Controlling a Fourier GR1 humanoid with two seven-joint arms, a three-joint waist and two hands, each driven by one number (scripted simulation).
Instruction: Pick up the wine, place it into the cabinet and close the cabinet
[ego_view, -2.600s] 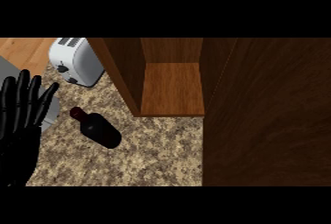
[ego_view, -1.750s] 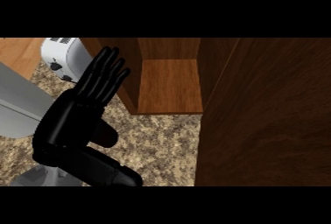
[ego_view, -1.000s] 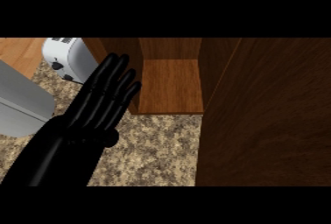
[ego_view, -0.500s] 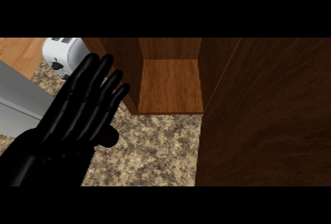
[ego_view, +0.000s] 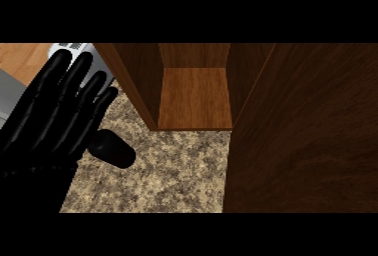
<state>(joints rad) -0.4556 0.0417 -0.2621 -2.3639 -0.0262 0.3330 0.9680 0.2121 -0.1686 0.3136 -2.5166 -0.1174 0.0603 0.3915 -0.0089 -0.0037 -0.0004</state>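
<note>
Change: the left hand (ego_view: 44, 130) has moved a little to the left and higher than half a second ago. Its fingertips now lie over the toaster's corner and no longer near the cabinet's wall. The cabinet and the counter are in the same places as before.
Cabinet door (ego_view: 303, 130): a big dark wooden panel that fills the right part of the head view from top to bottom. It stands open, and its left edge is beside the cabinet's opening.
Cabinet (ego_view: 136, 80): open, at the top middle. Inside, a lighter brown shelf (ego_view: 193, 97) shows between two darker side walls, and its front edge meets the counter.
Counter (ego_view: 177, 175): speckled beige and brown stone, showing between the hand and the door.
Left hand: black, comes in from the lower left and covers most of the left side. The fingers are straight and slightly spread, pointing up and to the right. It is released and grasps nothing.
Toaster (ego_view: 74, 47): white, at the top left, mostly hidden behind the fingertips.
Wine (ego_view: 114, 150): only a dark rounded end shows, on the counter at the hand's right edge, left of the cabinet and outside it. The rest is hidden by the hand, and I cannot tell if the hand touches it.
Right hand: does not show.
</note>
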